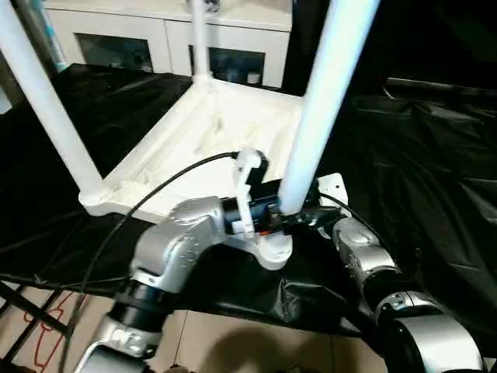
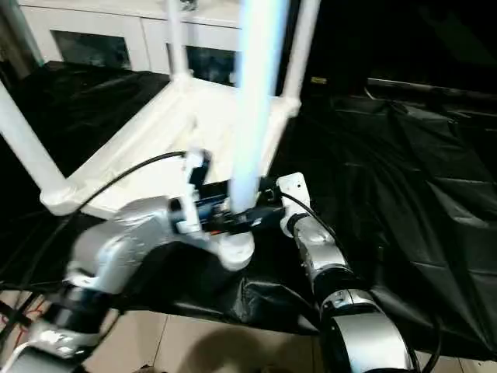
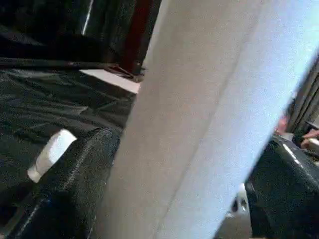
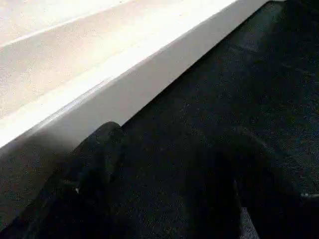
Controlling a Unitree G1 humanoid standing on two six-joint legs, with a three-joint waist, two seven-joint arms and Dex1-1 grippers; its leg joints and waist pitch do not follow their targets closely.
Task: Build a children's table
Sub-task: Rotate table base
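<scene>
left gripper [image 1: 286, 211] clamps the near leg [image 1: 318, 109] (table upside down).

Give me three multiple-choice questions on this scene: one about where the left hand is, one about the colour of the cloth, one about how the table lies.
1. Where is the left hand?
A. At the base of the near leg
B. On the floor
C. At the tip of a far leg

2. What colour is the cloth under the table?
A. White
B. Red
C. Black

3. How does the table lie?
A. Standing on its legs
B. Upside down, legs pointing up
C. On its side

Answers: 1 A, the fingers clamp the leg just above its socket. 2 C, black cloth spreads around the top. 3 B, the ribbed underside faces up.
</scene>
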